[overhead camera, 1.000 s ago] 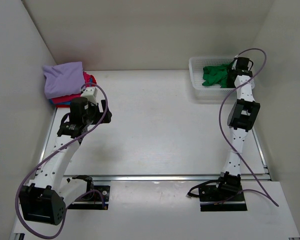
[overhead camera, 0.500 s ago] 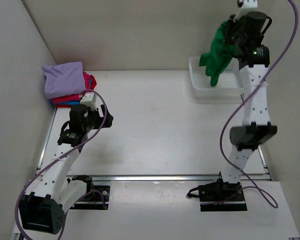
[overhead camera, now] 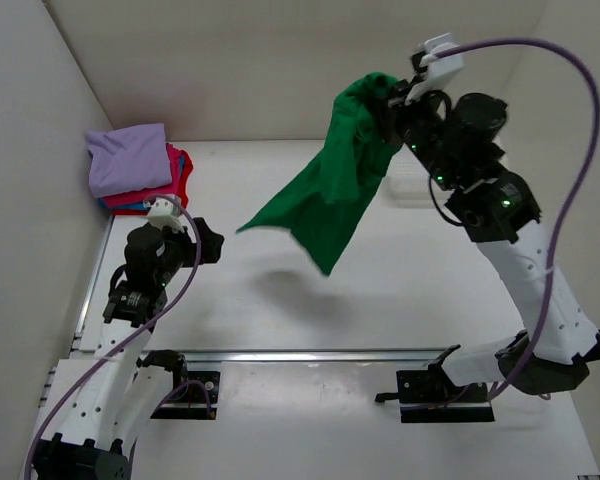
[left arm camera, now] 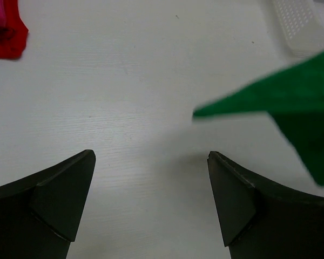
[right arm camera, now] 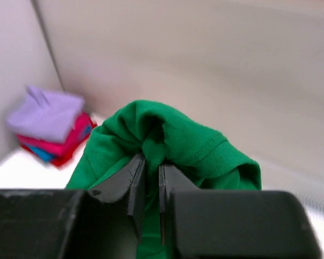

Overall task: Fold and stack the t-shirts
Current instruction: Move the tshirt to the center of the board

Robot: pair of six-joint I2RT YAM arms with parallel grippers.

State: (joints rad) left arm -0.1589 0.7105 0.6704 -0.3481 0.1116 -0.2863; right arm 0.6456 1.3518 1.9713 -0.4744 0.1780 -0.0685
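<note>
Hoisted out of the white basket [left arm camera: 299, 24] within the last second, now dangling unfolded above mid-table: green t-shirt [overhead camera: 325, 195], pinched in the closed right gripper [right arm camera: 151, 175]; left gripper [left arm camera: 151, 156] gaping, empty. Already stacked far left: folded shirts [overhead camera: 135, 170], lavender on top; still to spread, fold and stack the green one. No legible writing.

White mesh basket [left arm camera: 302, 27], seemingly on table [left arm camera: 124, 108]

Plain grn tee [overhead camera: 325, 200], stack [overhead camera: 130, 165] lavender/pink-red/blue, wht mesh basket [left arm camera: 298, 26]
</note>
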